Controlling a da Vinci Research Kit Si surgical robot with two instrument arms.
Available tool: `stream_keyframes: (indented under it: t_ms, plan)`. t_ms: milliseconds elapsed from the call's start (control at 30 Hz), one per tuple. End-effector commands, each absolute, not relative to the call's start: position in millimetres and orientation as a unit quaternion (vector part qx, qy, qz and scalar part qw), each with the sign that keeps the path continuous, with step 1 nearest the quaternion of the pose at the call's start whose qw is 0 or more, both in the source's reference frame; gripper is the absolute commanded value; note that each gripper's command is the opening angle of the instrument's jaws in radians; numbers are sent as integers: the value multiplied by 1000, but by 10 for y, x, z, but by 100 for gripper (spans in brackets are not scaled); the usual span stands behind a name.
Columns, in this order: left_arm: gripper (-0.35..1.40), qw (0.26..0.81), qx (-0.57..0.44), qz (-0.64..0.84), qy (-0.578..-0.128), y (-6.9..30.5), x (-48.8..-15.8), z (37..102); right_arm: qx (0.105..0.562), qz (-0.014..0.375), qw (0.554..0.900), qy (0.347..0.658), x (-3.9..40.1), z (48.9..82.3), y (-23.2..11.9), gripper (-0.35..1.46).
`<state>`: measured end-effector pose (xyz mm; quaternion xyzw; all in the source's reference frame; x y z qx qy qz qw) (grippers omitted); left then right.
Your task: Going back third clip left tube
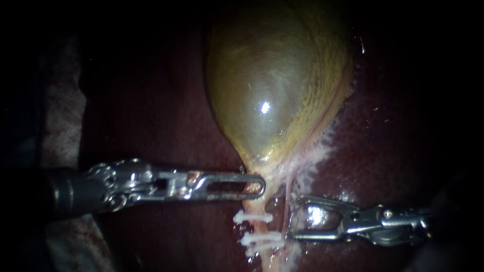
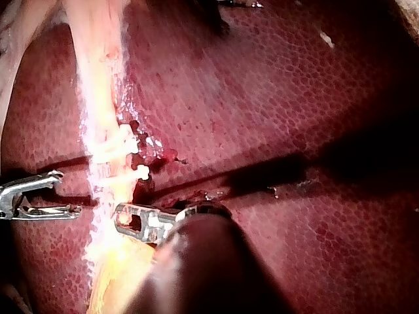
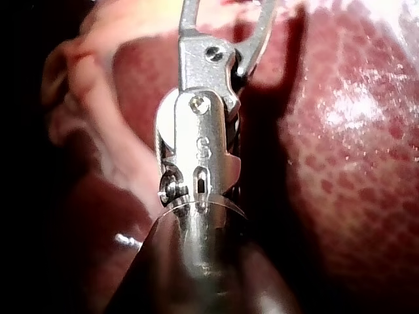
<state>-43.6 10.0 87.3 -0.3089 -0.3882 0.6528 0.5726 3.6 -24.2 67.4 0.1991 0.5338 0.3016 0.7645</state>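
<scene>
Under the gallbladder (image 1: 272, 85), we think the clipped left tube (image 1: 256, 205) is soft, slippery and easy to tear. Our right instrument (image 1: 295, 217) has open, empty jaws just beside it. Our left instrument (image 1: 259, 184) pinches the gallbladder's neck, a safer place to hold.

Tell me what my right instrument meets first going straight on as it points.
Probably the thin pale tube just ahead of the right instrument, then the clipped left tube beyond. Depth is unclear, so it might pass above the thin one.

Clips (image 1: 254, 229) on left tube (image 1: 256, 204) below gallbladder (image 1: 272, 90); L instrument (image 1: 257, 185) left, R instrument (image 1: 295, 217) right.
</scene>
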Motion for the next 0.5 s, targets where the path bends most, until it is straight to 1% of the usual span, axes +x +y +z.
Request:
stream_keyframes:
  t_ms: [33, 133, 233, 267, 333, 500]
  plan:
    - [-35, 573, -309, 653, -388, 100, -436, 874, 192, 292, 766, 539, 31, 671, -240, 58]
    - [-35, 573, -309, 653, -388, 100, -436, 874, 182, 279, 767, 548, 22, 665, -237, 56]
    - [-35, 573, -309, 653, -388, 100, -436, 874, 150, 266, 772, 557, 13, 663, -230, 57]
    - [-35, 573, -309, 653, -388, 100, -436, 874, 135, 265, 774, 560, 10, 663, -226, 59]
    - [-35, 573, -309, 653, -388, 100, -436, 874, 119, 264, 773, 564, 7, 663, -222, 60]
    - [-35, 573, -309, 653, -388, 100, -436, 874, 107, 260, 777, 563, 3, 662, -218, 60]
